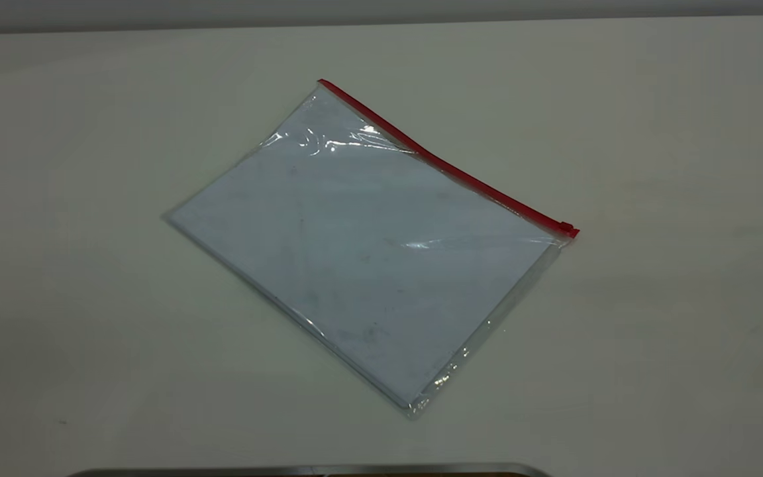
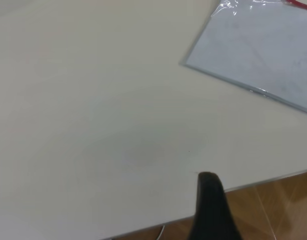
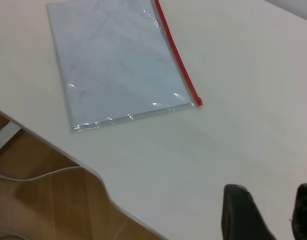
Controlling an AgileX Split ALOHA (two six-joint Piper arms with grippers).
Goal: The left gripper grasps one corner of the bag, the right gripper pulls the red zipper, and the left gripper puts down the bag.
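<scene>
Bag lies flat on the table, turned at an angle, with papers or a pale sheet inside. Its zipper, a red strip, runs along the far edge; the slider sits at that strip's right end, at the corner. Neither gripper touches the bag, and neither arm shows in the exterior view.

Left gripper: only one dark finger is visible, but it is wide open. It hangs over bare table near the front edge, well apart from the bag's nearest corner.

Right gripper: two fingers stand apart with a gap between them, holding nothing. It too hangs over bare table, well apart from the slider corner.

Both arms held clear of a bag lying flat fits either end of the job: a bag waiting to be gripped and zipped, or one already zipped and set down. Whether the seal along the strip is closed cannot be told.
</scene>
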